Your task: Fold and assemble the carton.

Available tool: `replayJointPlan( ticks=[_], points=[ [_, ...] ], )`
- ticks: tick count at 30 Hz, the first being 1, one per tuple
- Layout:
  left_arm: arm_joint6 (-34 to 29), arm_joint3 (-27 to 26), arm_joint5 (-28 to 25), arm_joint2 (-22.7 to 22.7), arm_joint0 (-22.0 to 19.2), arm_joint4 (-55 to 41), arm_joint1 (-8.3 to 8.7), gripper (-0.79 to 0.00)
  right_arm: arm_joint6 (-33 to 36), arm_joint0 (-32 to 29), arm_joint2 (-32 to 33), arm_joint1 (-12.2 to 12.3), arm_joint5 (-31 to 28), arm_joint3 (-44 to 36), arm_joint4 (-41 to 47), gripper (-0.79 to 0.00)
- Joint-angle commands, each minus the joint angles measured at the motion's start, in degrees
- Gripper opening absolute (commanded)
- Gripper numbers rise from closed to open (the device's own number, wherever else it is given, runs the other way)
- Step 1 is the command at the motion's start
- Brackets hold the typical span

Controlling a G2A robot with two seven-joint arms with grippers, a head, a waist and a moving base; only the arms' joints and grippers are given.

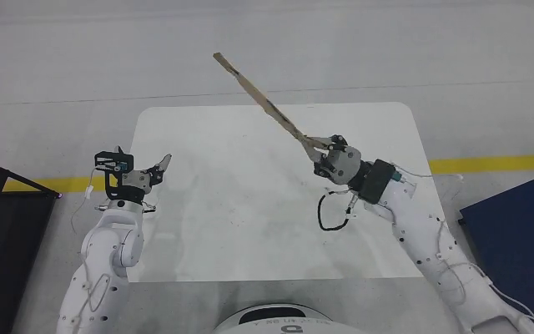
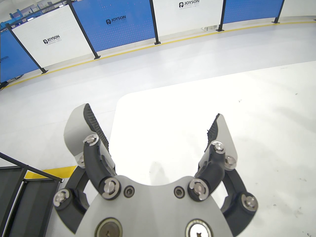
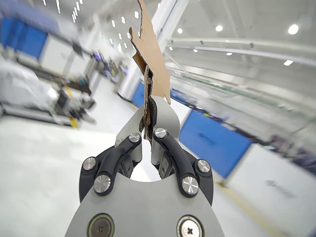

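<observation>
The carton (image 1: 263, 98) is a flat, unfolded piece of brown cardboard seen edge-on, held up off the white table (image 1: 250, 209) and slanting toward the far left. My right gripper (image 1: 315, 149) is shut on its near end over the table's right half; in the right wrist view the carton (image 3: 150, 48) rises from between the gripper (image 3: 148, 114) tips. My left gripper (image 1: 160, 165) hovers open by the table's left edge with nothing between its fingers (image 2: 93, 124); in the left wrist view the gripper (image 2: 153, 124) points over the table's far left corner.
A black cable (image 1: 327, 213) loops under the right wrist. A dark rack (image 1: 17, 225) stands off the table's left side. A yellow floor line (image 1: 484, 164) runs behind the table. Blue and white partition panels (image 2: 111, 25) stand far off.
</observation>
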Motion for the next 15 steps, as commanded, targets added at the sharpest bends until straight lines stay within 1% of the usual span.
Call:
replayJointPlan(
  ticks=[1, 4, 5, 13, 14, 15],
  points=[
    [0.0, 0.0, 0.0, 0.0, 0.0, 0.0, 0.0, 0.0, 0.37, 1.31, -1.97, -0.71, -5.59, 3.22, 11.42, -0.785],
    [0.0, 0.0, 0.0, 0.0, 0.0, 0.0, 0.0, 0.0, 2.07, 2.93, -4.13, -1.84, -7.53, 6.59, 20.58, -0.785],
    [0.0, 0.0, 0.0, 0.0, 0.0, 0.0, 0.0, 0.0, 4.25, 3.48, -4.21, -1.99, -6.67, 7.76, 21.23, -0.785],
    [-0.01, 0.05, -0.04, -0.01, -0.05, -0.11, -0.01, 0.0, 4.25, 3.48, -4.21, -1.99, -6.67, 7.76, 21.23, -0.785],
    [-0.53, 0.52, -0.91, 0.05, -0.41, -0.1, 0.01, 0.0, 4.25, 3.48, -4.21, -1.99, -6.67, 7.76, 21.23, -0.785],
    [-1.92, 0.94, -3.64, 0.64, -1.01, -0.95, 0.06, 0.0, 4.38, 2.82, -4.29, -2.07, -7.45, 7.51, 23.16, -0.785]
  ],
)
